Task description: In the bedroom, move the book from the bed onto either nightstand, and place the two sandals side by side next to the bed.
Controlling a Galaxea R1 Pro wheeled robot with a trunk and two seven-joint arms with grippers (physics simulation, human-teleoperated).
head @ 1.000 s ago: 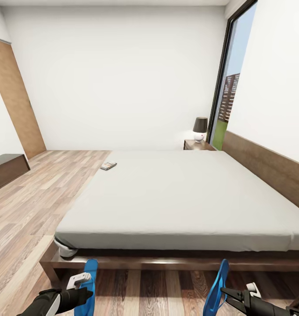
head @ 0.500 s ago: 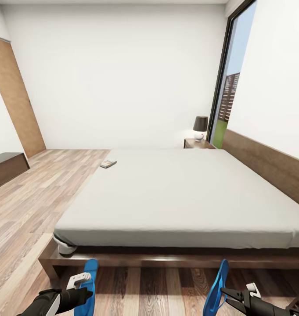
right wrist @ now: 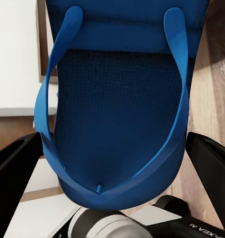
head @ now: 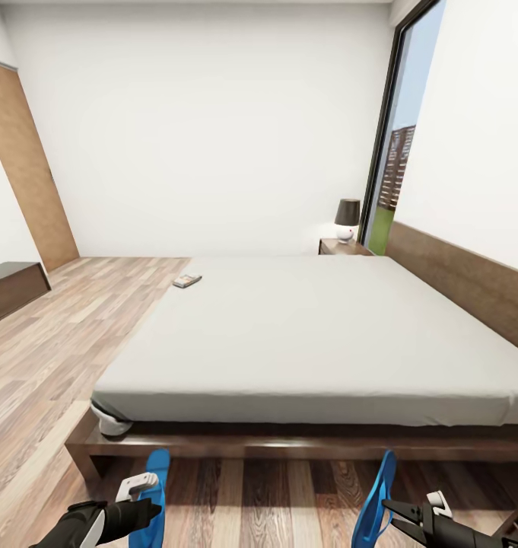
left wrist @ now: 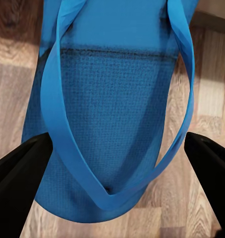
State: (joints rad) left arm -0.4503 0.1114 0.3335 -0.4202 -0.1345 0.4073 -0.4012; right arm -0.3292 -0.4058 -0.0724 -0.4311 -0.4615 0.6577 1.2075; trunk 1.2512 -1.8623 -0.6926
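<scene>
1. The left gripper point(head: 143, 508) is closed on one blue sandal point(head: 154, 495), held low above the wood floor point(head: 46, 358) just in front of the bed's dark frame point(head: 289, 449); in the left wrist view the sandal's sole point(left wrist: 110, 119) hangs between the two black fingers point(left wrist: 16, 171)
2. The right gripper point(head: 392, 511) clamps the second sandal point(head: 375, 498), which hangs roughly edge-on and upright near the frame; the right wrist view shows its strap point(right wrist: 53, 99) arching over the sole
3. The sandals are apart from each other, one toward each side of the view, and neither is on the floor yet
4. They look thin, light and bendy, so a pinch at the sole edge should hold them, though a floppy sole may swing or twist on release; lowering each flat before letting go seems wise
5. The book point(head: 187, 281) lies on the grey mattress point(head: 304, 335) near its far left edge, well away from both grippers; thin and flat, it will probably need lifting by an edge
6. A nightstand point(head: 341, 246) with a lamp point(head: 347, 221) stands at the far corner by the window point(head: 399, 152)
7. The book's cover is too small to read, both arms are cut off by the lower edge of the head view, and exactly where the fingers meet the soles is hard to make out
</scene>
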